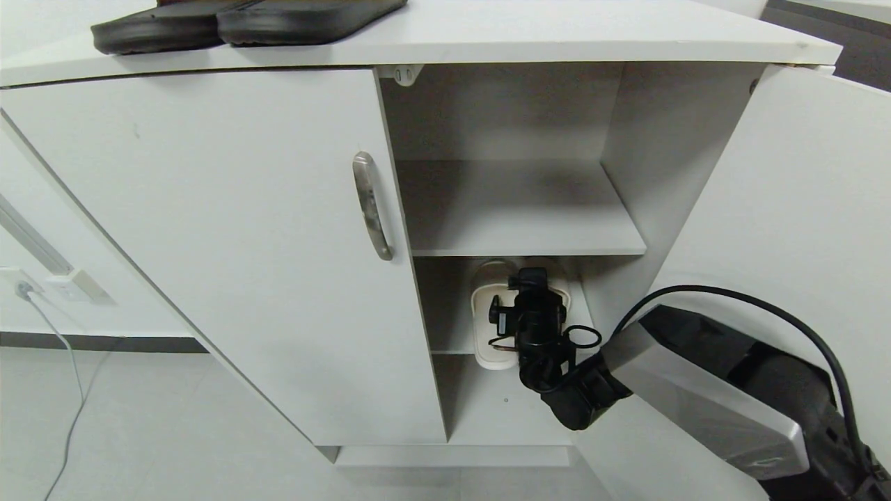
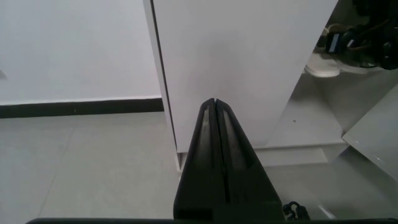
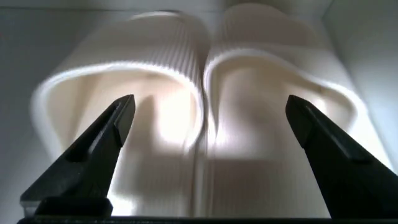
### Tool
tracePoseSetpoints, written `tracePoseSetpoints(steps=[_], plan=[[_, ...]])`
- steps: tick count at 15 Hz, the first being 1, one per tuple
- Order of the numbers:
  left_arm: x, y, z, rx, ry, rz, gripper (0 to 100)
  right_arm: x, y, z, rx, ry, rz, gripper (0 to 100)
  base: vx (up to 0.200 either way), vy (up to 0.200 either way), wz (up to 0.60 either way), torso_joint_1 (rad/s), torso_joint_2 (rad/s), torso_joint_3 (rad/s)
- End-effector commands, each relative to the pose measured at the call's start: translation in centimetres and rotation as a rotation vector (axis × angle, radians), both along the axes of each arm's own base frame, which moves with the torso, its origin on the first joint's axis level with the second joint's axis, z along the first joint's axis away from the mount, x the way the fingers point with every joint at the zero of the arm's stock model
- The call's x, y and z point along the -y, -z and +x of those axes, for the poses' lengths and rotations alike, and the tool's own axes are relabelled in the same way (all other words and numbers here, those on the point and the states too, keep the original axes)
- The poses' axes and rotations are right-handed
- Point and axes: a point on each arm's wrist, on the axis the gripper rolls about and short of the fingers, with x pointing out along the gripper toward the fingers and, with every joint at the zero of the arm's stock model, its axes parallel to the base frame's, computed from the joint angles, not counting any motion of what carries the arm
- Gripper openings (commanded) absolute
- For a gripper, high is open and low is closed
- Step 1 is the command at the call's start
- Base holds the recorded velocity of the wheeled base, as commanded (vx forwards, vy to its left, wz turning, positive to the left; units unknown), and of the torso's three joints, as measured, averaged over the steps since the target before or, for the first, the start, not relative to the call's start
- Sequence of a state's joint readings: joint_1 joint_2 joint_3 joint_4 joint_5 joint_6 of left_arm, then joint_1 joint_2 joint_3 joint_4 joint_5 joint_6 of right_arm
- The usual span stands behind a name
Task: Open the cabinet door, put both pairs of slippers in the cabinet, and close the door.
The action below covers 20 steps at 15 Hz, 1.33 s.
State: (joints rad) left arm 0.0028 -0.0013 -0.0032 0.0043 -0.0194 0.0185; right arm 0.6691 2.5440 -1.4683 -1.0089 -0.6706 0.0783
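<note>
The head camera looks down on the cabinet (image 1: 209, 229) from above its front. The left wrist camera sits low outside it, facing the closed door (image 2: 224, 56). The right wrist camera is inside the lower compartment, very near the cream slippers (image 3: 205, 93); all 3 views share them.

The right arm (image 1: 696, 400) slants up from low outside the cabinet (image 1: 209, 243) into its open side, with the wrist (image 1: 539, 327) inside the lower compartment. The right claw (image 3: 208, 107) points toward the cabinet's back, its fingers (image 3: 93, 155) spread wide apart. The left claw (image 2: 214, 102) hangs low in front of the cabinet's closed door, its fingers pressed flat together.
</note>
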Motion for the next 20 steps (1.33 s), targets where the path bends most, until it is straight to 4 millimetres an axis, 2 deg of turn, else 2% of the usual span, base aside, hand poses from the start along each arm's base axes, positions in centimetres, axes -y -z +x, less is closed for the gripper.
tracePoseSetpoints(steps=[1, 2, 4, 7, 8, 9, 18, 20], plan=[[0.0, 0.0, 0.0, -0.002, 0.0, 0.0, 0, 0.4, -3.7, -4.5, 0.024, -0.049, 0.022, 100, 0.0, 0.0, 0.0, 0.0, 0.0, 0.0], [0.0, 0.0, 0.0, -0.002, 0.0, 0.0, 0, 0.8, -4.0, -5.8, 0.023, -0.058, 0.021, 100, 0.0, 0.0, 0.0, 0.0, 0.0, 0.0], [0.0, 0.0, 0.0, -0.002, 0.0, 0.001, 0, 1.6, -4.3, -9.7, 0.008, -0.08, 0.005, 100, 0.0, 0.0, 0.0, 0.0, 0.0, 0.0], [0.0, 0.0, 0.0, -0.002, 0.0, 0.001, 0, 3.1, -4.5, -14.6, -0.001, -0.141, -0.003, 100, 0.0, 0.0, 0.0, 0.0, 0.0, 0.0], [0.0, 0.0, 0.0, -0.002, 0.0, 0.001, 0, 3.1, -4.5, -14.6, -0.001, -0.141, -0.003, 100, 0.0, 0.0, 0.0, 0.0, 0.0, 0.0], [0.0, 0.0, 0.0, -0.002, 0.0, 0.001, 0, 3.7, -4.9, -15.9, -0.001, -0.158, -0.005, 100, 0.0, 0.0, 0.0, 0.0, 0.0, 0.0], [0.0, 0.0, 0.0, -0.002, 0.0, 0.001, 0, 3.5, -5.5, -16.5, 0.008, -0.177, 0.003, 100, -0.2, 0.0, 0.0, 0.002, 0.0, 0.003], [0.0, 0.0, 0.0, -0.002, -0.001, -0.002, 0, 3.5, -5.5, -16.5, 0.007, -0.177, 0.001, 100, 0.0, 0.0, 0.0, 0.0, 0.0, 0.0]])
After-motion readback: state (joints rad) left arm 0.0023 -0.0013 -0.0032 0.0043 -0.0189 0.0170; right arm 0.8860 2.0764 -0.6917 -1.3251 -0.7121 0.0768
